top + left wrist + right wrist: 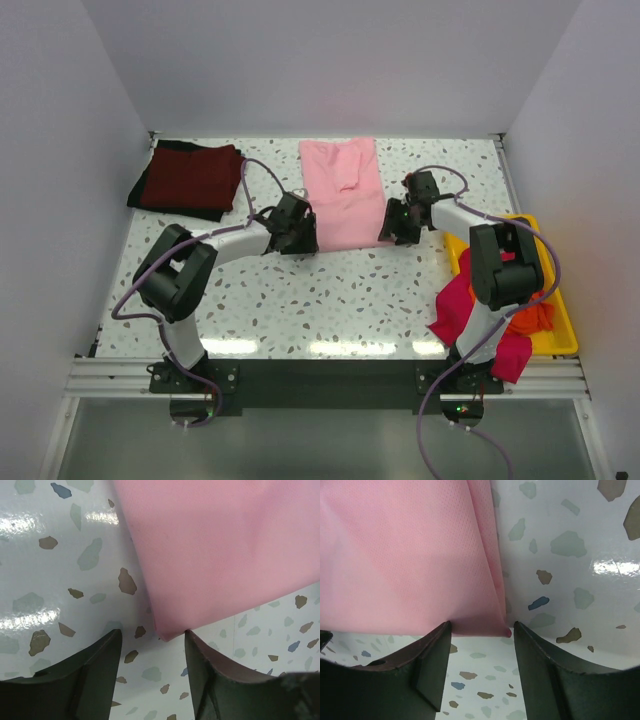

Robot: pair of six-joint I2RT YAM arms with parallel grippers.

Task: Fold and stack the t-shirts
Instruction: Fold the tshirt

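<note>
Magenta soft cotton t-shirt (455, 305) lies nearest, at the near right, crumpled and hanging over the near-left edge of the shallow yellow plastic tray (562, 335). A bright orange t-shirt (540, 315) is bunched inside that tray. Further away, on the white speckled surface (330, 300), the pale pink t-shirt (342, 195) lies folded flat in the middle. The left gripper (150, 640) is partly open, with the shirt's near-left corner between its fingertips and not clamped. The right gripper (480, 627) is also partly open, and the near-right corner sits in its gap. In the far left corner a folded dark maroon t-shirt (190, 178) rests on a black t-shirt (205, 212).
</note>
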